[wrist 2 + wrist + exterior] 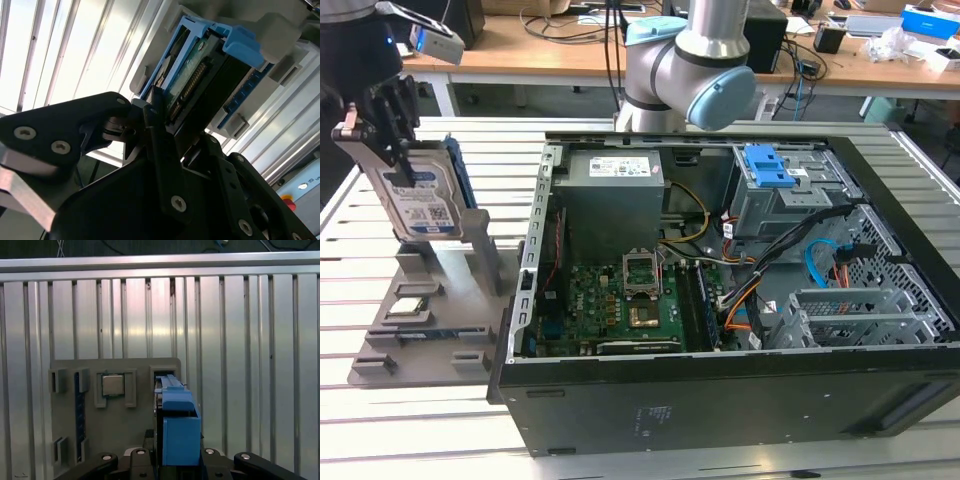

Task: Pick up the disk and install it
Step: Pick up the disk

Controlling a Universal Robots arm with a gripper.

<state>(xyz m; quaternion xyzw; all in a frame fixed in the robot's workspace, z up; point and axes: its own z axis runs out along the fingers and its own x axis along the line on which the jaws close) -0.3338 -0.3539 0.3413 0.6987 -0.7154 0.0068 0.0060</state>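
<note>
Slatted aluminium table [420, 440] carries two items. Grey fixture plate [430, 310] lies flat on slats, directly beneath pincer [382, 135]. Open black computer case [720, 400] rests on slats just beside plate, away from pincer toward exterior view's right.

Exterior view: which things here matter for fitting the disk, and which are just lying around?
Part of the job:
- disk, upright at the grey holder
- gripper, shut on the disk's top edge
- open computer case

Just lying about:
- square chip resting in the grey holder
- cables and boxes on the desks behind
</note>
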